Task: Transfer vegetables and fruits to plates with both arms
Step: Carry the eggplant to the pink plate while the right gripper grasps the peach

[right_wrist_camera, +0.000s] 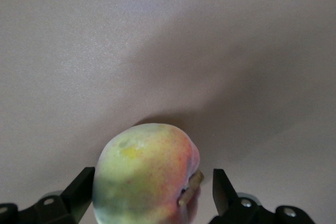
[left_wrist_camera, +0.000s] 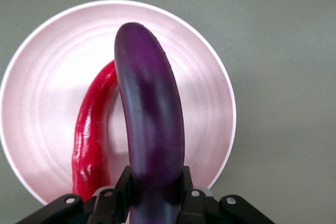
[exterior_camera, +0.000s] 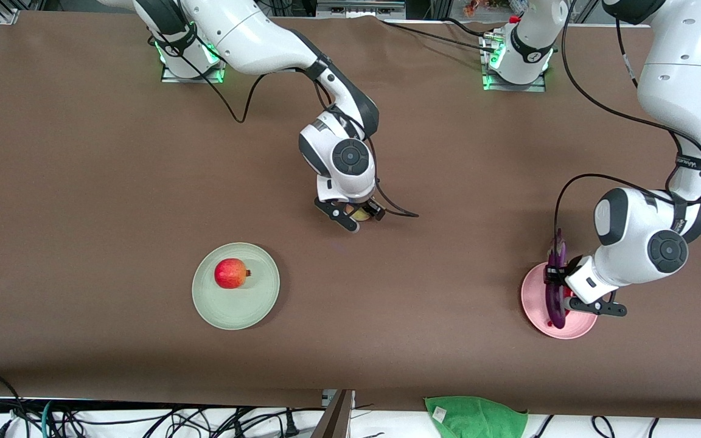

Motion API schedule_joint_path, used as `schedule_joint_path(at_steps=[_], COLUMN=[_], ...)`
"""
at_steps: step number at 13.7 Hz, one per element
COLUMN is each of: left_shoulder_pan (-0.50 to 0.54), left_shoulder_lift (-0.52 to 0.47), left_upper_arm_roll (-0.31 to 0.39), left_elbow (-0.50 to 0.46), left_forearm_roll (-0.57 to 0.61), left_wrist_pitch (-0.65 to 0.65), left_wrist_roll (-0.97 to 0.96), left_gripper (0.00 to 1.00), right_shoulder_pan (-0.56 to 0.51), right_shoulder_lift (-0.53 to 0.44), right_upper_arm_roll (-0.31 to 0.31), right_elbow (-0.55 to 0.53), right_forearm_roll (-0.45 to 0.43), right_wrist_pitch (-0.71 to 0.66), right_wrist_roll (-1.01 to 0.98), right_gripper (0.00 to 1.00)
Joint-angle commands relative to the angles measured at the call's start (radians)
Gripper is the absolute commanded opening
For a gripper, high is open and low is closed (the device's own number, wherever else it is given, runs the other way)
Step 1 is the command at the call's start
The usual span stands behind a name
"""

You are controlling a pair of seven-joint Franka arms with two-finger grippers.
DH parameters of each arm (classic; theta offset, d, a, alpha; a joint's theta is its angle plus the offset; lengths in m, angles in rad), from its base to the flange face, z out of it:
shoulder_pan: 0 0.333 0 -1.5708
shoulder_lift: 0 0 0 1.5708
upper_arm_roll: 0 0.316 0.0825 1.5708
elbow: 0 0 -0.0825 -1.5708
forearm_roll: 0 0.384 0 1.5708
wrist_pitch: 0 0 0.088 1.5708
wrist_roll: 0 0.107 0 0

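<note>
Left gripper (exterior_camera: 554, 283) is over the pink plate (exterior_camera: 536, 316) at the left arm's end of the worktop (exterior_camera: 83, 182), fingers (left_wrist_camera: 123, 182) clenched on the eggplant (left_wrist_camera: 149, 124). Eggplant sticks out past the fingers, lengthwise above the plate; cannot tell if it touches the plate. Red chili (left_wrist_camera: 92, 145) lies in the pink plate just beside the eggplant, its far end hidden under it.

Right gripper (exterior_camera: 356, 216) is down near the middle of the worktop, around the peach (right_wrist_camera: 147, 174). Fingers (right_wrist_camera: 79, 192) are spread wide, one on each side of the peach; one is right against it, the other shows a gap, so not grasping. The peach rests on the worktop, mostly hidden under the gripper in the front view.

Pomegranate (exterior_camera: 231, 273) sits in the green plate (exterior_camera: 259, 304), toward the right arm's end and nearer the front camera than the peach. Green cloth (exterior_camera: 475, 417) lies at the worktop edge nearest the front camera.
</note>
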Motion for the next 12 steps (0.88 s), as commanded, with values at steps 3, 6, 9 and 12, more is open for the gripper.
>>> schedule_joint_path(at_steps=[3, 6, 9, 12], left_shoulder_pan=[-0.007, -0.007, -0.010, -0.022], left_shoulder_lift=[0.019, 0.008, -0.028, -0.117], left_upper_arm_roll=[0.021, 0.039, 0.039, 0.039], left_elbow=[-0.005, 0.010, 0.039, 0.039], left_forearm_roll=[-0.026, -0.027, -0.029, -0.062], left_wrist_pitch=[0.043, 0.040, 0.022, -0.094], left_wrist_roll=[0.017, 0.017, 0.011, 0.000], left_gripper=[0.12, 1.00, 1.00, 1.00], right_shoulder_pan=[0.005, -0.052, -0.182, -0.306], right_shoulder_lift=[-0.005, -0.047, -0.110, -0.114], right_upper_arm_roll=[-0.014, -0.033, -0.028, -0.031], right_elbow=[0.011, 0.019, 0.019, 0.019], right_forearm_roll=[-0.020, -0.017, -0.017, -0.017], right_wrist_pitch=[0.002, -0.082, -0.173, -0.194], right_wrist_roll=[-0.005, -0.156, -0.459, -0.734], right_gripper=[0.40, 0.22, 0.22, 0.23])
